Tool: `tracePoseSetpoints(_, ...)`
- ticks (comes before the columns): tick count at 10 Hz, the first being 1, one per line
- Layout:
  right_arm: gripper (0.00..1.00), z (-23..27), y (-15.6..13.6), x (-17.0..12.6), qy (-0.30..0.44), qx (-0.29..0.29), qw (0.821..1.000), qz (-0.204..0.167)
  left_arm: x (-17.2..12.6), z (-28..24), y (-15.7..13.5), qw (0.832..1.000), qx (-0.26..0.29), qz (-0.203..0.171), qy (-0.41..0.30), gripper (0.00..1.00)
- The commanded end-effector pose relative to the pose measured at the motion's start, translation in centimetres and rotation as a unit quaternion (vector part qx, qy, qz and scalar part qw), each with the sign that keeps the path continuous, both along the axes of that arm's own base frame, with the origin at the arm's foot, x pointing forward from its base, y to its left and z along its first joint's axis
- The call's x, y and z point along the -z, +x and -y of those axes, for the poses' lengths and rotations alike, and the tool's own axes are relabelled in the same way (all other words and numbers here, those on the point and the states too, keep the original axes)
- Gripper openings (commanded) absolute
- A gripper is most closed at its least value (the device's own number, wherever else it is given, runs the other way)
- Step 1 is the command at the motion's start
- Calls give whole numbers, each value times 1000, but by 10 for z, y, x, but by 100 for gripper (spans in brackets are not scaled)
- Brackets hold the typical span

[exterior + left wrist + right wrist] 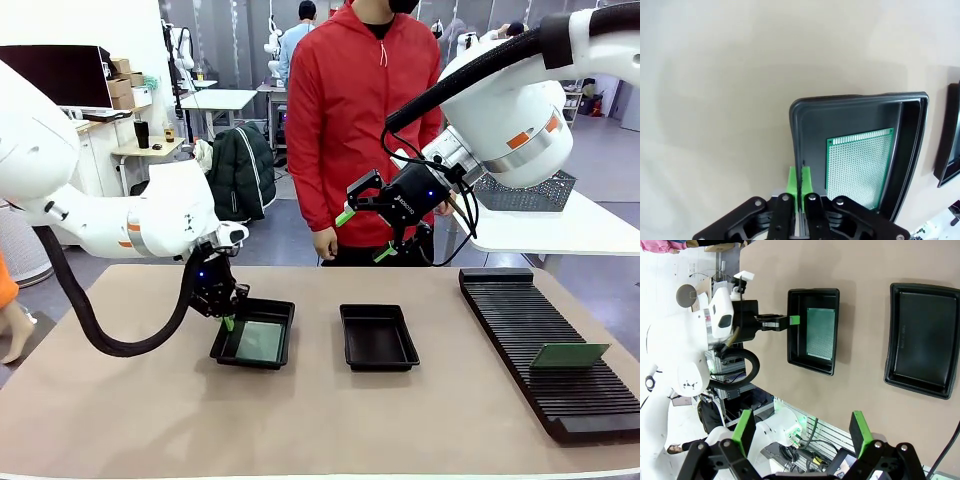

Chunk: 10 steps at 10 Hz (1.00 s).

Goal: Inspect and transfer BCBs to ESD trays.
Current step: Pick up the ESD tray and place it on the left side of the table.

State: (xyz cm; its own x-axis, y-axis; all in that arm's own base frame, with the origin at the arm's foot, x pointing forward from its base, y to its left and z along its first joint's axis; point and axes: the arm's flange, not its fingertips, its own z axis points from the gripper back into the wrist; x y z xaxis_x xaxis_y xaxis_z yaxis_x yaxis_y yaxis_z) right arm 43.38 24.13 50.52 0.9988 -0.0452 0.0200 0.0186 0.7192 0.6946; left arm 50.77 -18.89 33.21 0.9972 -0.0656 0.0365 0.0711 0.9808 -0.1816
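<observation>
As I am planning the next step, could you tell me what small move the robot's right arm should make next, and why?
Probably lower the open right hand toward the green board standing in the rack. The left tray already holds a board, the middle tray lies empty, and the right hand hangs high, holding nothing.

The claw (800,181) has its green pads (792,181) pressed together on the near rim of a black tray (850,100), the thin wall caught in the seam between them. A green board (860,167) lies flat on the tray's floor, against its far wall. A second tray (951,150) sits just beyond on the beige desk (715,100).
</observation>
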Motion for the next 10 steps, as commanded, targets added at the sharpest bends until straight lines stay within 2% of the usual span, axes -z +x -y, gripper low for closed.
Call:
tracePoseSetpoints(1, 100, -1, 2, 0, -1, 1, 1000, -2, -3, -17, -8, 999, 8, 18, -41, 0)
tracePoseSetpoints(5, 100, -1, 2, 0, -1, 1, 1000, -2, -17, -52, -21, 996, 9, 51, -68, 0)
tracePoseSetpoints(10, 100, -1, 2, 0, -1, 1, 1000, -2, -26, -154, -38, 996, -12, 66, -61, 0)
